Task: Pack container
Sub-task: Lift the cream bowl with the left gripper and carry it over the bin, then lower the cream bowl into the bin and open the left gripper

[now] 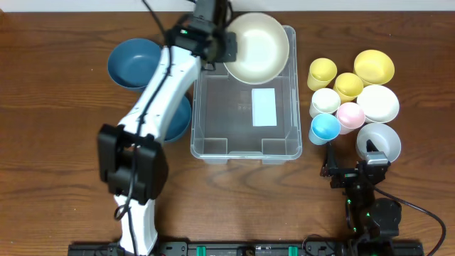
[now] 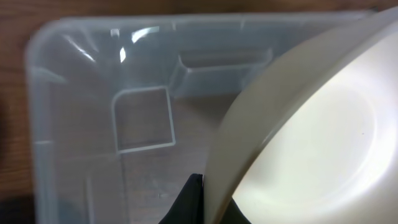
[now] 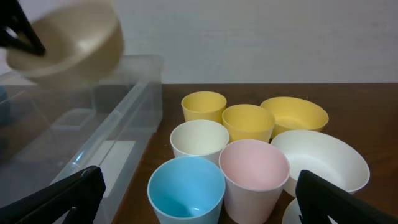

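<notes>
Container, a large clear plastic rectangular bin with rounded corners and moulded ribs, sits mid-way across the brown wooden counter, with a white rectangular label on its floor.

The white left arm reaches from the counter's near edge diagonally forward along the bin's left wall, its wrist bent over the far left corner. The left tool is clamped on the rim of a cream round bowl; the left wrist view shows dark fingers pinching that rim from either side. The bowl hangs tilted over the far right part of the bin, overlapping the far wall and the right-hand corner. The right wrist view shows it raised above rim level; whether it touches the wall cannot be told. Nearer than the bowl, the bin's floor lies open up to the near wall.

The black right arm sits folded low at the near right edge. The right tool has its fingers spread wide apart and faces a cluster just right of the bin: a light blue plastic cup, a pink plastic cup, a white plastic cup, two yellow plastic cups, a yellow round bowl and two white round bowls. The blue cup stands just beside the bin's right wall.

On the left, a dark blue round bowl lies near the far left corner. A second blue bowl, partly hidden under the left arm, lies just beside the left wall.
</notes>
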You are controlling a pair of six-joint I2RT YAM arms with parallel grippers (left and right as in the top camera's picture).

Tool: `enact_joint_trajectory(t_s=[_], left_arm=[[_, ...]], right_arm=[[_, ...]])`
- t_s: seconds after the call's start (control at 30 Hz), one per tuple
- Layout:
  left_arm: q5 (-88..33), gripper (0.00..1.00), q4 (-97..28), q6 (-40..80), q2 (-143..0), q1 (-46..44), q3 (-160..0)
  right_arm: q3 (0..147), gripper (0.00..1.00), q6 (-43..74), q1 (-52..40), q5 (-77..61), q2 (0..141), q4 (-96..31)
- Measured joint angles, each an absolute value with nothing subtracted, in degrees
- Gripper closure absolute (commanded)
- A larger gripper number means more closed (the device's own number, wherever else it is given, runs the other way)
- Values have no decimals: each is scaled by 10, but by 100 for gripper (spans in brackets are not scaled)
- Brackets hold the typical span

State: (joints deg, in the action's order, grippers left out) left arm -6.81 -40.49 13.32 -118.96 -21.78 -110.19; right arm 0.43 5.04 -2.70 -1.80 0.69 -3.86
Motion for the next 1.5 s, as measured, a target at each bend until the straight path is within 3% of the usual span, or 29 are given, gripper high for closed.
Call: enact_joint_trajectory(t_s=[0.5,0.63,0.83,1.03,1.2,1.37,1.47,1.5], left_arm=[[9,93,-391,132,-1290,-230,-1102],[9,78,-383,131,-1303,-230,-1102],[11,73,-382,131,-1302,-230,-1103],[11,72,-393,131,-1267,-230,-1103],[25,72,-458,131,-1148,-224,-1103],[60,60,-574,133,-1007,-169,-1111],[70,23,-643,143,-957,-94,-1114],[68,5,-670,151,-948,-63,-1115]], right_arm=[[4,1,50,-27,-18,7,-39],[4,1,50,-27,-18,7,-39],[4,1,50,-27,-18,7,-39],[4,1,50,-27,-18,7,-38],[4,1,50,-27,-18,7,-38],[4,1,50,-27,-18,7,-39],[4,1,50,-27,-18,7,-39],[4,1,50,-27,-18,7,-39]])
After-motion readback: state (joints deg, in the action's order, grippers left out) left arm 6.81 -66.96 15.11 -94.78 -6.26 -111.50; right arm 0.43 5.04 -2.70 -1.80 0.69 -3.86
